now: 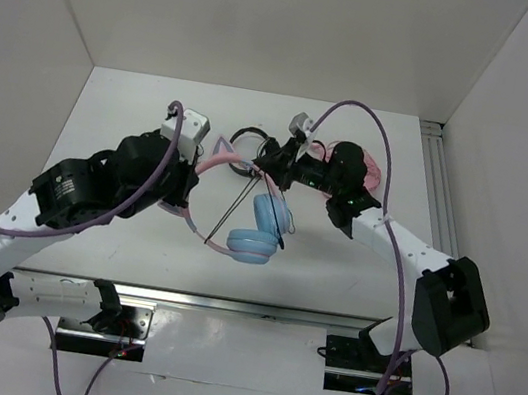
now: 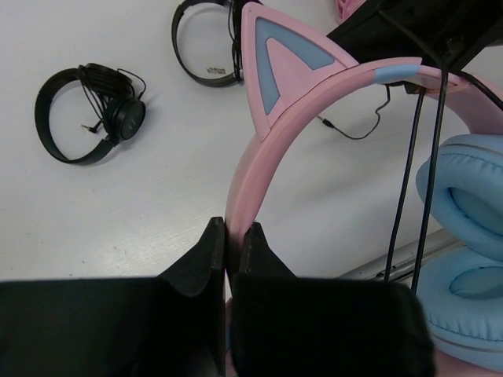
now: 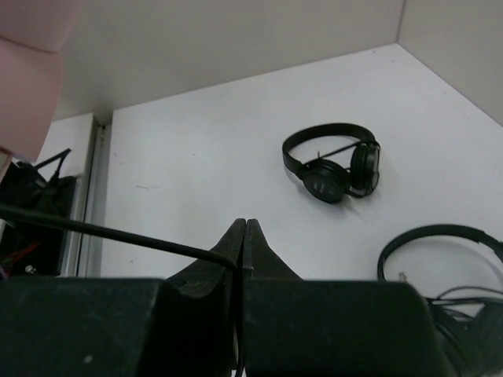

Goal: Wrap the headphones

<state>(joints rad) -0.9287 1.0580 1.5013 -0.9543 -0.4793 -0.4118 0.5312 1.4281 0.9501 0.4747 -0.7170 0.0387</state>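
Observation:
The headphones [image 1: 259,229] have light blue ear cups [image 2: 470,259], a thin pink headband [image 2: 245,169] with a cat ear [image 2: 281,71], and a thin black cable [image 1: 231,210]. They hang above the table centre. My left gripper [image 1: 195,176] is shut on the pink headband [image 2: 234,236], with the band pinched between the two black fingers. My right gripper [image 1: 262,164] is shut on the black cable [image 3: 102,232], which leaves the jaws to the left and runs taut. In the left wrist view two cable strands [image 2: 415,181] drop straight down beside the ear cups.
One pair of black headphones [image 2: 90,114] lies on the table, a second pair [image 2: 206,43] farther back near the cat ear. Both show in the right wrist view [image 3: 338,166], [image 3: 449,250]. All-pink headphones [image 1: 376,172] lie behind my right arm. Metal rail [image 1: 441,202] at right.

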